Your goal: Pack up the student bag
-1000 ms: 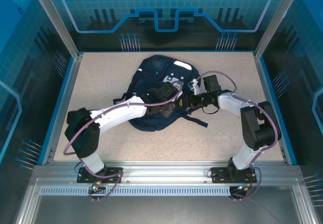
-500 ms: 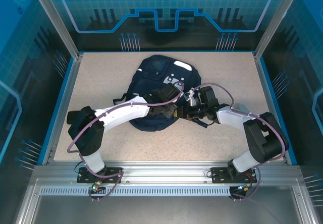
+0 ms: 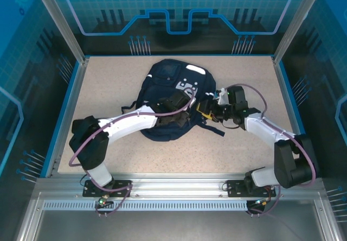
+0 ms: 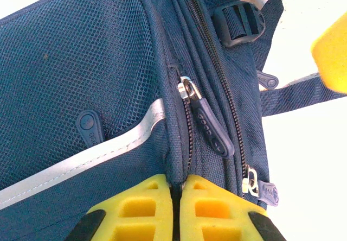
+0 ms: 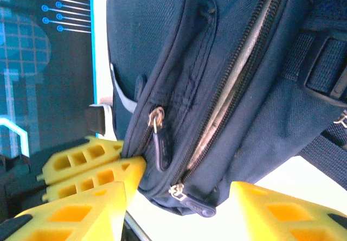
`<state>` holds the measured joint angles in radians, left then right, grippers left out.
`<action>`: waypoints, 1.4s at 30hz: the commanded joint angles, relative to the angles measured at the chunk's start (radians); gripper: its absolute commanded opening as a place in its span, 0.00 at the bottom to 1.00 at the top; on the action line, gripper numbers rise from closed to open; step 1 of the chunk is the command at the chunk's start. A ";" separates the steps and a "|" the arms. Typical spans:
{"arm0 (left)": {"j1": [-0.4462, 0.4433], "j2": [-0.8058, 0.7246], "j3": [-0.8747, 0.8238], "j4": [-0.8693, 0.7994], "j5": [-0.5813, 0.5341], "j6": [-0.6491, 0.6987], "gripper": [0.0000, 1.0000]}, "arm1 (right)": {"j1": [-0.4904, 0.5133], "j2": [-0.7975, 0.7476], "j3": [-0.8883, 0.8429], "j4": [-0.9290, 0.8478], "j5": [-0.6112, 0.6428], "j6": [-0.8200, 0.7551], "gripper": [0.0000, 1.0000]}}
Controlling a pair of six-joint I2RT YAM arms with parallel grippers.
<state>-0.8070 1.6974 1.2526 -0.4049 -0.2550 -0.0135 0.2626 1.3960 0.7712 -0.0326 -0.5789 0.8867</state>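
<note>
Speckled beige tabletop (image 3: pixel 108 83), ringed by blue panel walls (image 3: pixel 244 13), is carrying the soft navy mesh student bag (image 3: pixel 162 83); left jaws are pinching its seam, right jaws gaping wide.

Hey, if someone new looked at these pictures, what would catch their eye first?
A large soft navy-blue fabric backpack lies on the speckled beige table between both arms. The left gripper has yellow fingers pinched shut on its seam beside a zip pull, and the right gripper stands open at the bag's corner.
</note>
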 commanded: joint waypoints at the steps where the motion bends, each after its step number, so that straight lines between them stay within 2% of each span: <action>1: 0.002 -0.050 -0.011 0.052 0.033 -0.036 0.00 | -0.004 0.050 0.046 0.022 -0.017 0.123 0.52; 5: 0.003 -0.074 -0.032 0.081 0.017 -0.040 0.00 | 0.007 0.104 0.102 -0.014 -0.003 0.129 0.50; 10: 0.003 -0.122 -0.077 0.143 0.002 -0.040 0.00 | 0.017 0.153 0.147 0.036 -0.033 0.145 0.49; 21: 0.002 -0.131 -0.093 0.159 -0.003 -0.051 0.00 | 0.052 0.219 0.194 0.006 -0.060 0.155 0.49; 30: 0.003 -0.151 -0.114 0.184 -0.060 -0.071 0.00 | 0.053 0.166 0.176 -0.048 0.003 0.152 0.53; 39: 0.002 -0.143 -0.105 0.175 0.011 -0.078 0.00 | 0.072 0.265 0.220 0.095 -0.101 0.206 0.49; 42: 0.003 -0.153 -0.106 0.149 0.026 -0.122 0.03 | 0.086 0.283 0.227 0.161 -0.135 0.228 0.43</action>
<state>-0.8001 1.5974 1.1423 -0.2893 -0.2726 -0.0704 0.3164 1.6505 0.9611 0.0319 -0.6525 1.0809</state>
